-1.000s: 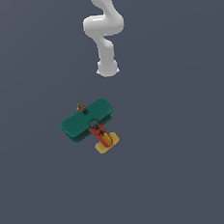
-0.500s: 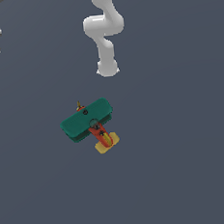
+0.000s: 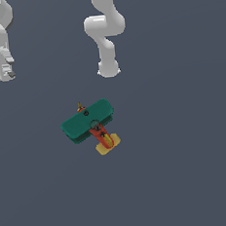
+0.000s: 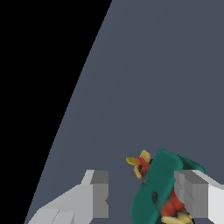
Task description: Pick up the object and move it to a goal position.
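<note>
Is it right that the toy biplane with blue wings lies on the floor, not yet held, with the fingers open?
Not quite: the toy biplane has teal-green wings, not blue, as the exterior view shows. The rest stands: it lies on the floor, unheld, and the wrist view shows the fingers open.

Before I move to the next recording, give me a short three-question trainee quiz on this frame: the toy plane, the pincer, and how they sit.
1. True or false: the pincer is shut on the toy plane.
2. Multiple choice: in the exterior view, the plane's yellow tail points toward
A. the upper left
B. the lower right
C. straight up
3. Fill in: the plane's wings are coloured ____.

Key
1. False. In the wrist view the two fingers stand apart, and the plane lies on the grey floor.
2. B
3. Teal-green.
</note>
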